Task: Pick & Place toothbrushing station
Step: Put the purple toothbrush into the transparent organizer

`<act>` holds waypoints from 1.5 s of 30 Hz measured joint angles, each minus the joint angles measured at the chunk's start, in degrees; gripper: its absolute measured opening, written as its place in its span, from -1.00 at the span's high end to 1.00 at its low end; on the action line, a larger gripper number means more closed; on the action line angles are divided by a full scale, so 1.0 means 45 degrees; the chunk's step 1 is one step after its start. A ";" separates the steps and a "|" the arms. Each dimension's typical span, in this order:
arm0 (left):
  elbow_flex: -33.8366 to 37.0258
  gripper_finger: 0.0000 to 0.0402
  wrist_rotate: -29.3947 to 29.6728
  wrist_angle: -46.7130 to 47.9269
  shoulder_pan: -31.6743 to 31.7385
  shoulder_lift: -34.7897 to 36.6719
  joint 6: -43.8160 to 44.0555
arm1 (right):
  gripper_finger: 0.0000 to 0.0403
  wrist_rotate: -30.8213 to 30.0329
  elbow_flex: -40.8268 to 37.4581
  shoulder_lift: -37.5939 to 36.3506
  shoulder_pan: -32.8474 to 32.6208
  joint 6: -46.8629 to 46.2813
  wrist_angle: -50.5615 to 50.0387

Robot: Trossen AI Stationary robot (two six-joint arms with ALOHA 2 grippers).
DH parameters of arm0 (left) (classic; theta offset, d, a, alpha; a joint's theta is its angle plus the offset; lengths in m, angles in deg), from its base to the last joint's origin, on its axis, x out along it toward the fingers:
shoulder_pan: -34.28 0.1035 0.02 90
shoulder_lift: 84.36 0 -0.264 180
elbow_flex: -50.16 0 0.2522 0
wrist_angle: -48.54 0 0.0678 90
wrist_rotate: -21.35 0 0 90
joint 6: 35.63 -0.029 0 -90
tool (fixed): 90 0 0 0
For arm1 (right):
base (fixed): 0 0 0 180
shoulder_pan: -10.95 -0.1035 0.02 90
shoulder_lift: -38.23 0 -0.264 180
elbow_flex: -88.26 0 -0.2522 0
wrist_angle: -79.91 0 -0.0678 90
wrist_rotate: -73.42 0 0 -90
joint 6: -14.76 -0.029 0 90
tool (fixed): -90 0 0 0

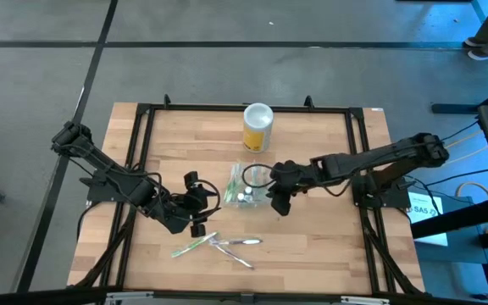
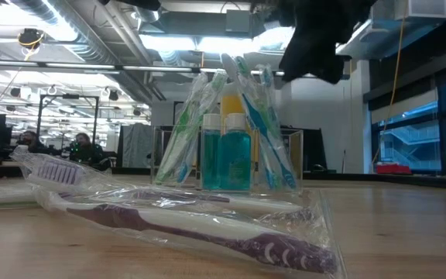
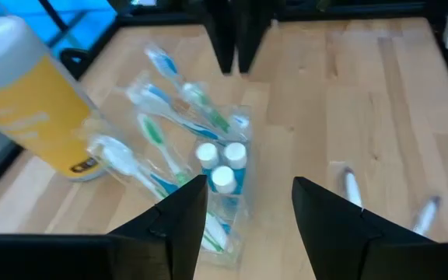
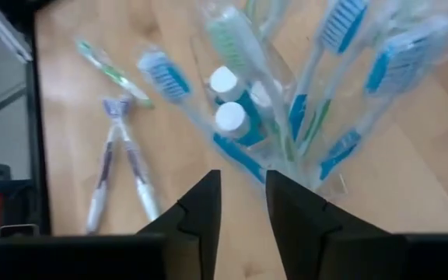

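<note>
The toothbrushing station (image 1: 248, 188) is a small clear container that stands upright on its base near the table's middle. It holds several wrapped toothbrushes and three teal bottles (image 2: 227, 159). It also shows in the left wrist view (image 3: 224, 183) and the right wrist view (image 4: 271, 117). My right gripper (image 1: 280, 202) hovers just off its right near corner, above its rim. Its fingers (image 4: 243, 210) stand a narrow gap apart with only bare wood between them. My left gripper (image 1: 196, 207) is open and empty to the container's left, pointing at it (image 3: 247, 210).
A yellow canister with a white lid (image 1: 257, 127) stands behind the container, toward the far edge. Several loose wrapped toothbrushes (image 1: 219, 244) lie near the front edge, two purple (image 2: 207, 232). A black frame (image 1: 142, 110) runs around the tabletop.
</note>
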 joint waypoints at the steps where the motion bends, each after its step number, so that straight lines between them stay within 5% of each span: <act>1: 0.0000 0.08 -0.0190 0.0002 0.0002 0.0000 0.0000 | 0.48 -0.0002 0.0000 -0.0174 -0.0052 -0.0005 -0.0041; 13: 0.0000 0.08 -0.2964 0.0519 -0.0002 0.0000 0.0481 | 0.54 -0.0087 0.0000 -0.1907 -0.1073 -0.0379 -0.0346; 20: 0.0000 0.08 -0.4781 0.0905 -0.0119 -0.0046 0.1336 | 0.52 -0.1708 0.0000 -0.2164 -0.1937 -0.0316 -0.0424; 38: 0.0505 0.08 -0.6031 0.1011 -0.1222 -0.2705 0.1323 | 0.39 -0.4698 0.0000 -0.2163 -0.3371 -0.0315 -0.0467; 42: 0.0500 0.08 -0.6152 0.0945 -0.1120 -0.2509 0.1115 | 0.42 -0.4682 0.0000 -0.1856 -0.3579 0.0091 -0.0025; 45: 0.0481 0.07 -0.5359 0.0899 -0.1124 -0.2289 0.1035 | 0.45 -0.3313 0.0005 -0.1385 -0.3677 0.1087 0.1167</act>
